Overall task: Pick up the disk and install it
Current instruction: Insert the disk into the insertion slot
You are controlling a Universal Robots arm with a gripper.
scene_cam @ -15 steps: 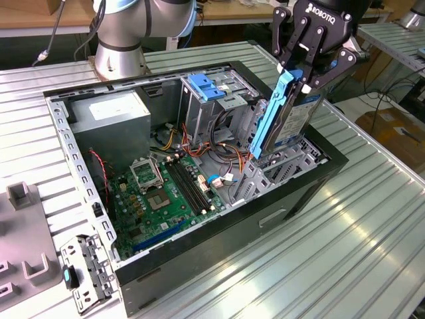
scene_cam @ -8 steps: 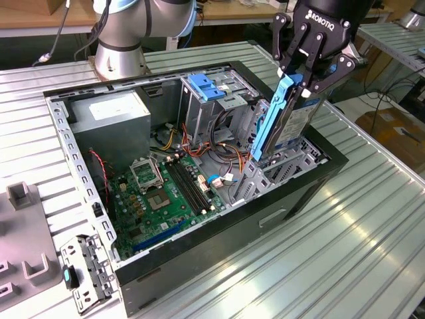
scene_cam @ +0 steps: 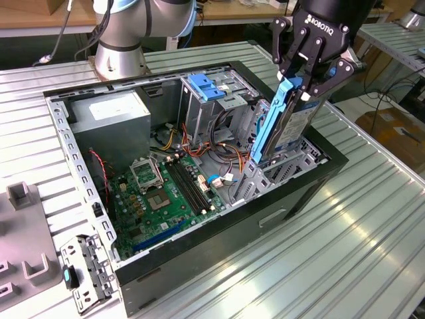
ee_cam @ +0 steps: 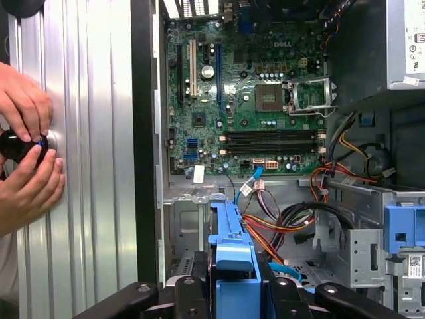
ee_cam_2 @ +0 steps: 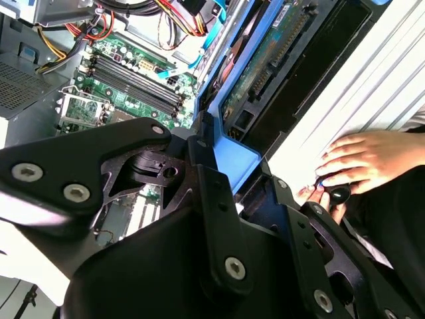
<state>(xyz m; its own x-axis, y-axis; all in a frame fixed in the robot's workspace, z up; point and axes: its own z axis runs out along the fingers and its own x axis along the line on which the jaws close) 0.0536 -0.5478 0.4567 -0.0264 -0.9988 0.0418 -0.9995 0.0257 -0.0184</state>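
The ribbed metal table (scene_cam: 372, 219) carries an open PC case (scene_cam: 219, 246) lying on its side. There's a strip of bare table along the case wall on the exterior view's right. Inside, the grey power supply (scene_cam: 109, 119) sits in the case's far corner on the exterior view's left, and the green motherboard (scene_cam: 166, 193) covers the floor toward the near edge.

The gripper (scene_cam: 307, 85) is clamped tight on the top end of the disk (scene_cam: 295, 129). The disk stands tilted, with its lower end at the mouth of the drive bay (scene_cam: 292, 166) at the case's corner on the exterior view's right, not yet seated between the metal bay walls. The exterior view gets its label side and blue carrier edge, while the second wrist view catches the disk (ee_cam_2: 265, 60) from its green circuit-board side.

Orange and red cables (ee_cam: 279, 232) bunch just beside the bay, and a blue latch (scene_cam: 209, 86) tops the neighbouring cage. In the first wrist view a person's hands (ee_cam: 30, 189) pinch a small black knob (ee_cam: 14, 145) on the table, just outside the case wall.
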